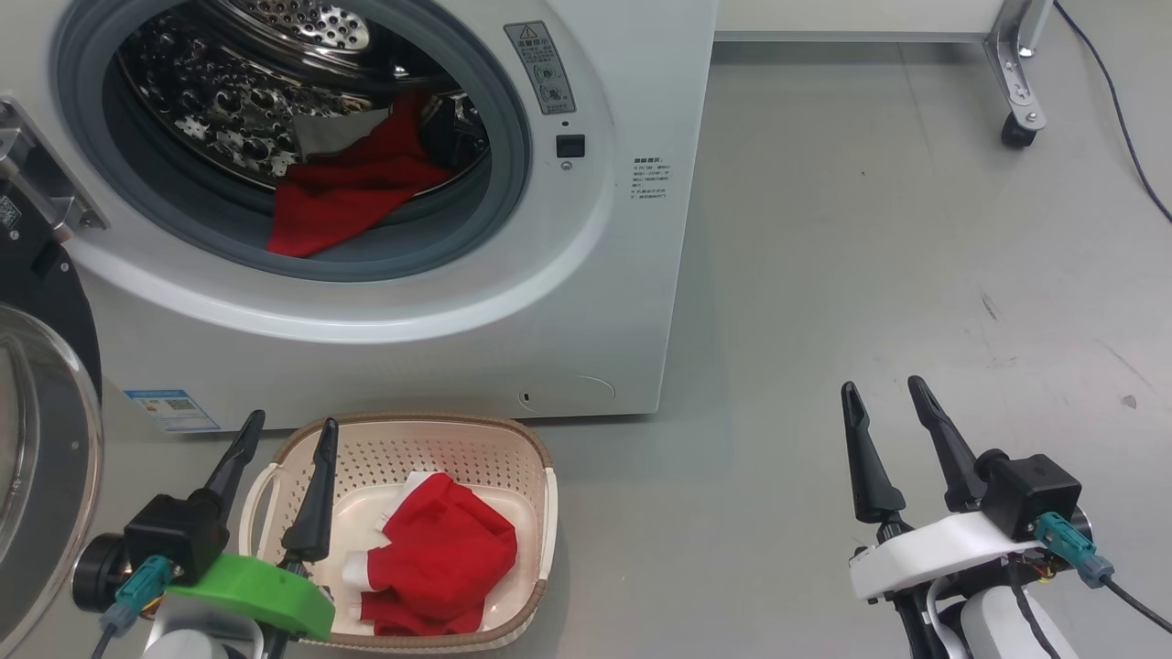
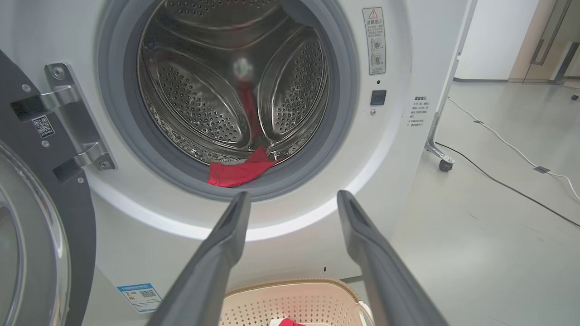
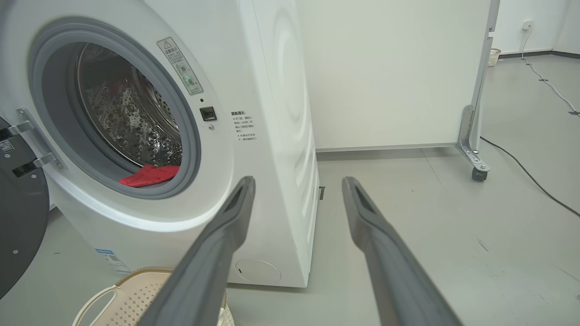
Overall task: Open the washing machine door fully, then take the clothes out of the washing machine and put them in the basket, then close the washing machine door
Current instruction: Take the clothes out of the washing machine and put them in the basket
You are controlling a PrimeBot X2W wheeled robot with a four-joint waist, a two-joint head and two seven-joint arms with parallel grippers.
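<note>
Left end effector [image 1: 293,421]: held low, fingers pointing up and forward, spread wide, nothing between them. Its tips sit over the left rim of the basket [image 1: 548,494]; whether they touch the rim is hard to judge. Just right of the fingers, a red garment [image 1: 449,549] with white trim lies in the basket. The frame just takes in the basket's near edge.

Right end effector [image 1: 882,386]: same pose, wide open, empty, over bare floor [image 1: 824,275], well right of the basket.

Beyond the left fingers is the washing machine [image 1: 604,302]. The washing machine door [image 1: 41,302] is swung open to their left and partly cropped. A second red piece [image 1: 348,201] lies across the drum lip, its far part hidden among reflections.
</note>
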